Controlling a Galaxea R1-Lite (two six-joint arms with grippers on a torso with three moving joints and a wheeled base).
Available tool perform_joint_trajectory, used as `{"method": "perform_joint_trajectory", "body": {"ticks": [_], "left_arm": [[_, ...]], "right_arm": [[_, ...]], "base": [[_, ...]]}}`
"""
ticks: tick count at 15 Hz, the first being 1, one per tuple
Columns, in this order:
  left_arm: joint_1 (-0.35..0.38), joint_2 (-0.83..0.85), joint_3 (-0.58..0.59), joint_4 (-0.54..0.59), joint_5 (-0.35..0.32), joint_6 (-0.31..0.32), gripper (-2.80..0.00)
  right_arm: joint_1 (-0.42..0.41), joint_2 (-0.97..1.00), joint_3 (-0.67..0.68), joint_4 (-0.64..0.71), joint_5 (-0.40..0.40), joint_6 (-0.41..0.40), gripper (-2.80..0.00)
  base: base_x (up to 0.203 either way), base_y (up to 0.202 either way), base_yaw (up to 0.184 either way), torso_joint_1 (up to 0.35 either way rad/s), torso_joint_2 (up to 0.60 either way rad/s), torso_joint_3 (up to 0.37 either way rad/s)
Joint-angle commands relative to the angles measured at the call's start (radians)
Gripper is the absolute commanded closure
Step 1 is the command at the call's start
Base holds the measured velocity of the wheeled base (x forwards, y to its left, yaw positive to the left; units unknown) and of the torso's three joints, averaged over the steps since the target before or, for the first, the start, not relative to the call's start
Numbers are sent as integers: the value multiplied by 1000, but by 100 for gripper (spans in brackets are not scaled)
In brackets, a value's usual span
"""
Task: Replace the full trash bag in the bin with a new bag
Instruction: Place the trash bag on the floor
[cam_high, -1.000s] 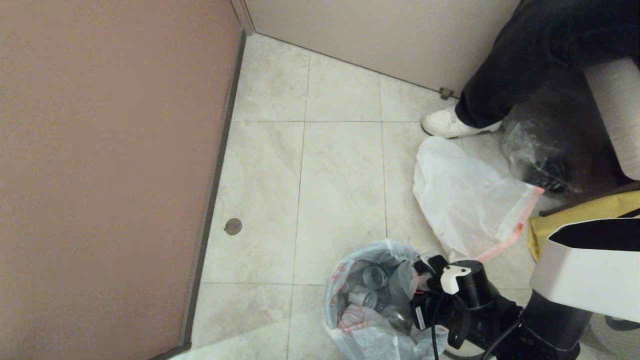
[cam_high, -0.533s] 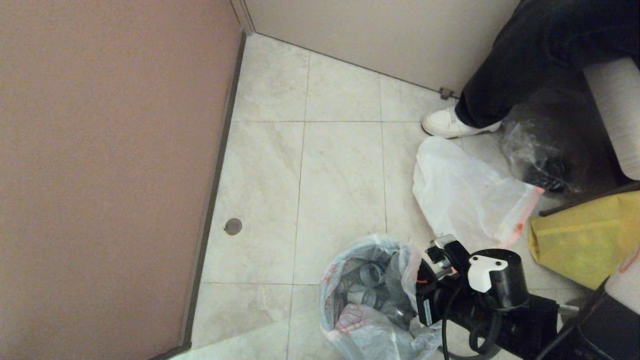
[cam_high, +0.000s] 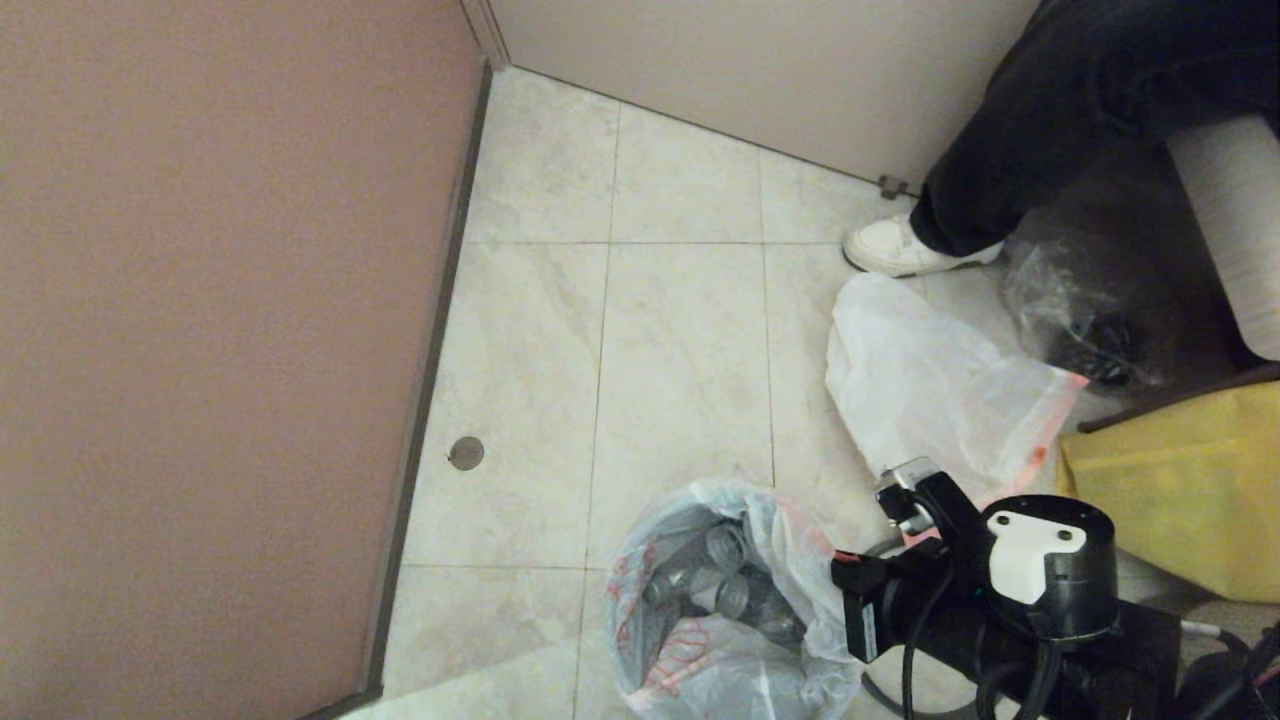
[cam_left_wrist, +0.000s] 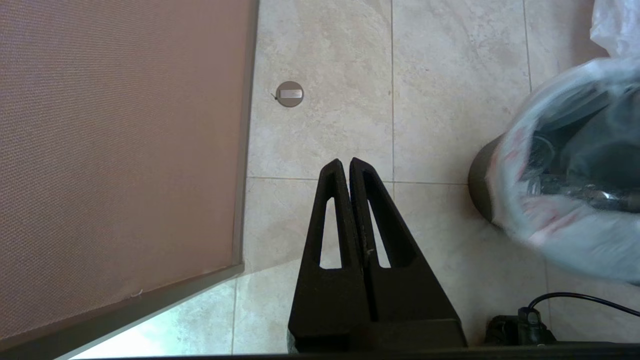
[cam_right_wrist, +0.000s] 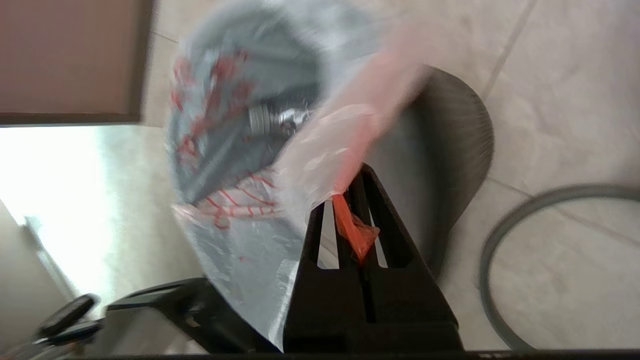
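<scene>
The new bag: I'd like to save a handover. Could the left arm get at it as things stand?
Probably not easily. The left gripper hangs shut by the brown wall; the new bag lies on the far side of the full trash bag and the right gripper.

Even indoor light; right wrist view motion-blurred, floor glare.

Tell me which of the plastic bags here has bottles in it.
The full trash bag, bulging at the bin: bottles show through. The new bag lies flat.

head high overhead, wrists near floor (cam_high: 680, 330)
</scene>
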Motion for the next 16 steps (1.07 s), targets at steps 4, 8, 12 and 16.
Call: {"method": "perform_joint_trajectory", "body": {"ticks": [4, 8, 12, 16], "left_arm": [[0, 1, 0, -1, 0, -1, 0], [0, 1, 0, -1, 0, -1, 0], [0, 1, 0, 0, 0, -1, 0], [0, 1, 0, 0, 0, -1, 0]], "right_arm": [[-82, 235, -58, -73, -2, -26, 0], [-72, 408, -198, -78, -9, -88, 0], [-9, 325, -231, -49, -13, -108, 0], [15, 141, -207, 25, -25, -103, 0]], "base": [[0, 0, 0, 0, 0, 0], [0, 0, 0, 0, 0, 0], [0, 0, 0, 0, 0, 0], [0, 0, 0, 0, 0, 0]]}}
